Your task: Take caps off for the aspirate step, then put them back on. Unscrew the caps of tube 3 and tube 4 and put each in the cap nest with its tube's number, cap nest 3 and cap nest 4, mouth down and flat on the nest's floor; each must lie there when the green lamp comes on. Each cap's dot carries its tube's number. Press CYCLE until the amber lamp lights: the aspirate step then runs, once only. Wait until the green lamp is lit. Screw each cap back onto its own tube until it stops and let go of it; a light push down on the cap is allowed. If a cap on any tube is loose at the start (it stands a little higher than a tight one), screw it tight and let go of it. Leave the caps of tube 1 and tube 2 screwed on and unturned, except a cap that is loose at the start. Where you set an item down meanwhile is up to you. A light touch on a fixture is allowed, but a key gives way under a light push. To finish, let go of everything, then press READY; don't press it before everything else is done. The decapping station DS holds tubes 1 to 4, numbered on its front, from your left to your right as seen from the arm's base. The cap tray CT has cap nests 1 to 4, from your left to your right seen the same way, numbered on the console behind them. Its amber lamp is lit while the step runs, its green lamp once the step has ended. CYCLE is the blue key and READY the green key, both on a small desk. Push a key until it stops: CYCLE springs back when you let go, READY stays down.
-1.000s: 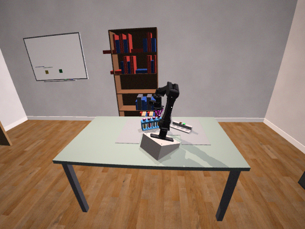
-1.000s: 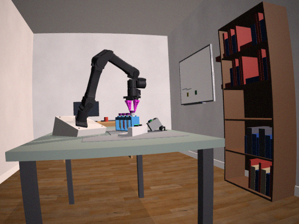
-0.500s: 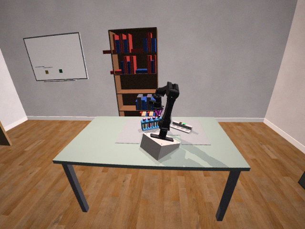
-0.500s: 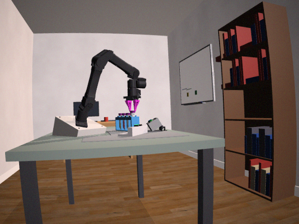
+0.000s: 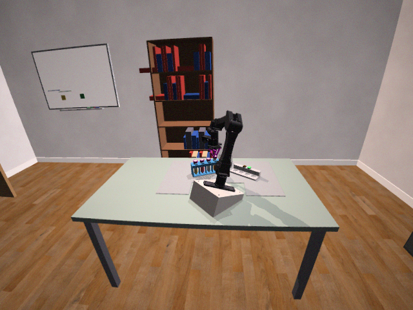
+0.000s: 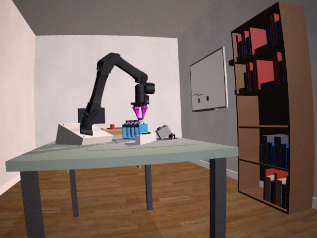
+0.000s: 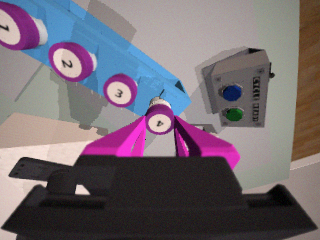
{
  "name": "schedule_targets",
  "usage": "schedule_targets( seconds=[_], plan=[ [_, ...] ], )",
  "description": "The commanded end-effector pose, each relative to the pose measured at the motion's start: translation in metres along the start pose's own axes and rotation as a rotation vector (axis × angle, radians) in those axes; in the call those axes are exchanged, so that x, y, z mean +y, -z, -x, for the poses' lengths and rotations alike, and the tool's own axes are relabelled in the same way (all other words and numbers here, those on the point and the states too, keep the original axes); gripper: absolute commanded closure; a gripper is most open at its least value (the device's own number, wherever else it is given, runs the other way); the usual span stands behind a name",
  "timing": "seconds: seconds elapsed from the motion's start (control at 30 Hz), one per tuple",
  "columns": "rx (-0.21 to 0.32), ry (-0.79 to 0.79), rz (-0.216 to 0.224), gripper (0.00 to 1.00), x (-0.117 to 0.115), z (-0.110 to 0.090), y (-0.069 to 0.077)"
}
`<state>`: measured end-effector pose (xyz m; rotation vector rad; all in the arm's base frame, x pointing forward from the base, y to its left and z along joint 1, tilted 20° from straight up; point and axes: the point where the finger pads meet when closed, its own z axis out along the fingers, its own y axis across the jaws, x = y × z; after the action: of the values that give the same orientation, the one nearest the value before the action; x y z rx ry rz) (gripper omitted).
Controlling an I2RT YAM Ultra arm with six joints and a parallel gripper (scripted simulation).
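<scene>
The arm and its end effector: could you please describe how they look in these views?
The arm is matte black, built of rounded, blocky links, and stands on a black foot plate atop a pale grey wedge-shaped pedestal. The end effector has a wide black housing and two bright magenta, tapering, wedge-like fingers. No cables or markings are visible.
</scene>
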<state>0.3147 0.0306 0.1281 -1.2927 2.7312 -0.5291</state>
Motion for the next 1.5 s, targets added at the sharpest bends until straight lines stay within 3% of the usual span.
schedule_targets(
  seconds=[0.0,1.1,1.13,1.47],
  plan=[
    [-0.011,0.001,-0.006,1.00,0.0002,0.0025,0.0025],
    [-0.011,0.001,-0.006,1.00,-0.0012,0.0027,-0.0070],
    [-0.011,0.001,-0.006,0.51,-0.0012,0.0027,-0.0070],
    [-0.011,0.001,-0.006,0.51,-0.0012,0.0027,-0.0070]
  ],
)
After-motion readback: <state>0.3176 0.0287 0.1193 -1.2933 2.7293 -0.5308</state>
